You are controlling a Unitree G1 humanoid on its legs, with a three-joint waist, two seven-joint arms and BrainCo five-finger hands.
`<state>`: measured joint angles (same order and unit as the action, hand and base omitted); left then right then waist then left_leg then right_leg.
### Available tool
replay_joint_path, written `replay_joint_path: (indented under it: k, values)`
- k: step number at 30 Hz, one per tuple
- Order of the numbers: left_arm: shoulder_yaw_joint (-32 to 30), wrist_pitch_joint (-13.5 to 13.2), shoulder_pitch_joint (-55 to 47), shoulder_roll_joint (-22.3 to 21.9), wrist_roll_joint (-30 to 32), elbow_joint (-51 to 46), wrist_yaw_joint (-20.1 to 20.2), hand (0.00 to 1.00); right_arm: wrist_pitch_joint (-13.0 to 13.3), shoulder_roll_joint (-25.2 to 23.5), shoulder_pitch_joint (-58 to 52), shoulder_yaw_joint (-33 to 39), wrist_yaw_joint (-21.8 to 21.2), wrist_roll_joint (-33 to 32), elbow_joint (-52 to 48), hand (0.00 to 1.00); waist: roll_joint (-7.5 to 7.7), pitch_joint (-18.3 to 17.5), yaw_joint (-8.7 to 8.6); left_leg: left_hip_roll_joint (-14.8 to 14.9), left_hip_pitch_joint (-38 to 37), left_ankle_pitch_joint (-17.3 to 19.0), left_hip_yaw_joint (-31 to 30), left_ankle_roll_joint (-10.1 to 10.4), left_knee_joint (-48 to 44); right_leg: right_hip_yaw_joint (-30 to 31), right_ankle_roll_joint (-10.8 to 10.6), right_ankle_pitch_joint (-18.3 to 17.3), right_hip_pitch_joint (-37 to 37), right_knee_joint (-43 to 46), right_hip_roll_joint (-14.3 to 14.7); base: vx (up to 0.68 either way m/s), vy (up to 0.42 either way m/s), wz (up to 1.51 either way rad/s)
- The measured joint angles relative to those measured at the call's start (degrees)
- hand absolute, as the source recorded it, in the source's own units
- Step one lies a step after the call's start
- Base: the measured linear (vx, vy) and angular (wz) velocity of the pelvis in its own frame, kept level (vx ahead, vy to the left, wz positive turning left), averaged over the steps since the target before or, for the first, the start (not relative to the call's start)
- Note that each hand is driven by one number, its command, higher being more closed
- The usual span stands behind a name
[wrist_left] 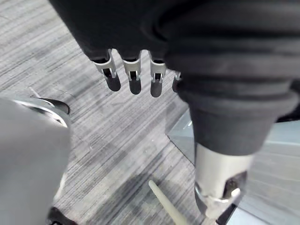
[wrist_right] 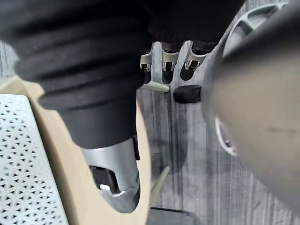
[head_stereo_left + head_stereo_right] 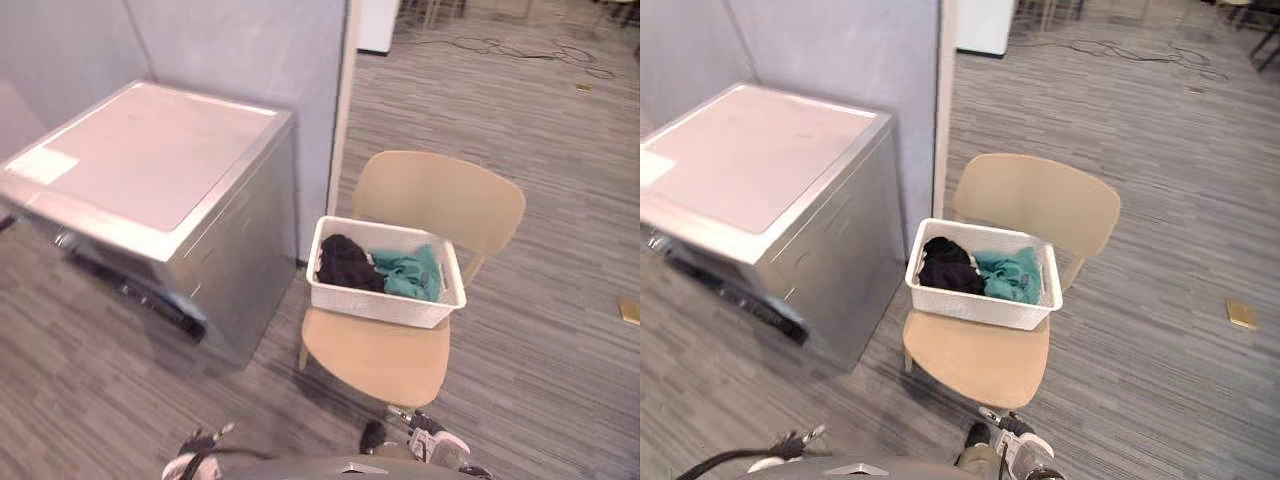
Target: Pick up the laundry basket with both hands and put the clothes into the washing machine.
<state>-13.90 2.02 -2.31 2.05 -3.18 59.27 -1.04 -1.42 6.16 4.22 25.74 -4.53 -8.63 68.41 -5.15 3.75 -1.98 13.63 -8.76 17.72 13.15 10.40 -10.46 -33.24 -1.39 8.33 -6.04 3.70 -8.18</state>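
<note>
Two garments (image 3: 352, 262) in basket (image 3: 380, 306) on chair (image 3: 385, 362)

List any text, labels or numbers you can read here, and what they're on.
No text can be read.
Pale sticker on the washing machine top: too blurred to read.
Basket, clothes, chair: no print visible.

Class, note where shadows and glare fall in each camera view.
Left eye view: soft, even light; the washing machine top shows a pale sheen, no harsh glare. Right eye view: the chair casts a soft shadow on the floor beside its seat. Wrist views: the left robot hand and right robot hand have small highlights on silver thumbs.
</note>
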Motion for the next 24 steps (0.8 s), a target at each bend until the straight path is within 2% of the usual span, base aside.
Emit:
replay_joint_path:
  k: [1,3,6,10,11,13,14,15,16,17,18,19,21,22,23,24]
  values:
    - [1.96,-0.4,0.35,0.45,-0.03,-0.54,-0.04,0.0,-0.1,-0.44,-0.64,0.11,0.03,-0.01,0.04,0.0,1.91,0.0,0.04,-2.05,-0.54,-1.64,-0.29,-0.69,1.46,-0.03,-0.12,0.49,0.04,0.38,-1.92,-0.27,0.162,0.49]
    - [4.8,-1.19,0.36,0.65,-0.01,-0.66,-0.06,0.0,-0.05,-0.45,-2.27,-0.21,0.06,-0.08,-0.07,0.0,3.7,-0.21,0.11,-5.59,-2.77,-3.75,-0.38,-2.24,5.08,1.14,-1.01,1.16,-0.17,1.95,-5.41,-0.22,0.097,0.1]
    - [6.15,-2.33,0.18,0.32,0.27,0.27,-0.19,0.0,0.0,-0.44,-3.12,-0.95,-0.06,-0.5,-0.99,0.0,5.23,-0.16,0.12,-9.74,-2.17,-5.3,-0.2,-4.23,6.47,2.8,-1.45,2.78,-2.07,1.81,-8.96,-0.22,0.073,-0.1]
    - [3.47,-2.43,-1.6,0.17,1.43,2.92,-0.08,0.0,0.31,-1.16,-4.83,-0.76,-0.29,-0.41,-3.41,0.0,6.39,0.83,0.69,-11.34,-2.56,-6.2,0.03,-5.14,7.09,2.94,-1.49,2.6,-1.98,2.55,-10.7,-0.15,0.048,0.05]
    - [1.88,-2.51,-1.63,0.56,2.47,3.1,0.08,0.0,0.37,-1.36,-5.71,-0.27,-0.34,-0.09,-3.4,0.0,6.91,0.86,1.16,-11.28,-2.58,-6.2,-0.37,-5.16,6.27,3.75,-1.42,1.09,-2.0,4.13,-10.77,-0.07,0.004,0.24]
    - [-1.87,-2.42,-1.97,0.83,3.45,3.35,0.44,0.0,0.39,-2.18,-6.27,0.47,-0.45,-0.05,-3.46,0.0,7.3,0.97,1.24,-10.15,-2.71,-6.02,-1.11,-5.4,5.02,5.16,-1.17,-4.61,-2.16,7.91,-10.25,-0.05,-0.036,0.29]
    - [-4.17,-2.43,-2.47,0.41,3.48,3.26,0.53,0.0,0.42,-2.01,-6.32,1.49,-0.59,0.01,-4.22,0.0,5.6,1.02,1.33,-8.34,-2.71,-5.92,-2.0,-5.28,4.55,7.65,0.11,-10.14,-3.71,13.26,-9.31,-0.03,-0.076,0.29]
    - [-5.73,-2.42,-2.75,0.67,3.5,3.23,0.63,0.0,0.39,-2.48,-6.37,1.93,-0.63,-0.01,-4.62,0.0,6.64,0.93,1.38,-8.15,-2.59,-5.82,-2.52,-4.97,4.14,11.02,0.1,-11.13,-5.73,19.12,-9.01,-0.04,-0.168,0.56]
    - [-8.35,-2.29,-3.44,1.98,3.52,3.1,0.54,0.0,0.42,-3.96,-7.86,2.65,-0.86,-0.01,-4.48,0.0,9.28,0.84,1.25,-8.05,-2.31,-4.95,-4.6,-4.0,2.55,17.12,-1.06,-12.7,-6.34,28.47,-7.02,-0.01,-0.212,0.66]
    - [-9.58,-2.12,-4.69,3.4,3.59,2.77,0.65,0.0,0.43,-5.28,-9.64,3.27,-1.3,0.0,-4.16,0.0,11.47,-0.04,1.98,-8.39,-2.18,-4.37,-5.95,-3.05,2.02,19.73,-3.29,-17.37,-3.62,26.01,-5.31,0.01,-0.217,0.57]
    - [-10.21,-2.01,-4.97,3.63,3.81,3.16,0.65,0.0,0.32,-5.38,-9.58,4.07,-1.34,-0.01,-3.56,0.0,11.23,-0.19,2.4,-7.66,-1.92,-4.29,-6.33,-2.75,1.6,20.12,-3.73,-17.66,-3.23,24.8,-4.21,0.02,-0.135,0.35]
    - [-11.2,-1.31,-5.88,3.47,4.31,3.93,0.67,0.0,0.37,-5.04,-9.66,5.11,-1.54,-0.04,-3.0,0.0,10.42,-1.12,2.09,-6.32,-0.37,-4.91,-7.19,-2.31,1.74,18.66,-3.77,-17.02,-2.89,22.03,-2.63,0.01,-0.094,0.19]
    - [-11.49,-0.35,-5.96,2.95,4.62,4.62,0.59,0.0,0.25,-4.17,-9.39,5.68,-1.55,-0.05,-2.04,0.0,9.72,-2.04,2.32,-5.17,2.12,-6.28,-8.12,-2.87,2.82,16.99,-2.9,-15.25,-2.88,17.33,-1.04,0.01,-0.086,0.3]
    - [-11.03,-0.03,-5.92,2.5,4.85,4.73,0.55,0.0,0.14,-3.3,-8.94,6.0,-1.54,-0.05,-1.4,0.0,8.35,-2.69,2.27,-4.91,3.58,-8.18,-8.56,-3.56,4.86,17.44,-2.64,-13.18,-2.93,13.16,0.44,0.02,-0.043,0.28]
    - [-10.65,-0.02,-5.8,2.34,4.92,4.73,0.53,0.0,0.06,-2.94,-8.41,5.99,-1.52,-0.05,-1.06,0.0,8.17,-3.03,2.16,-4.92,3.91,-8.76,-8.55,-3.58,5.64,18.31,-2.68,-12.28,-2.89,11.6,0.98,0.04,0.002,0.14]
    - [-9.38,-0.03,-5.43,1.93,4.51,4.74,0.37,0.0,0.01,-1.92,-6.48,5.66,-1.44,-0.04,-0.13,0.0,6.83,-2.85,2.41,-4.96,4.0,-9.64,-8.35,-3.49,6.83,19.32,-2.66,-9.46,-1.97,7.36,2.09,0.03,0.014,-0.04]
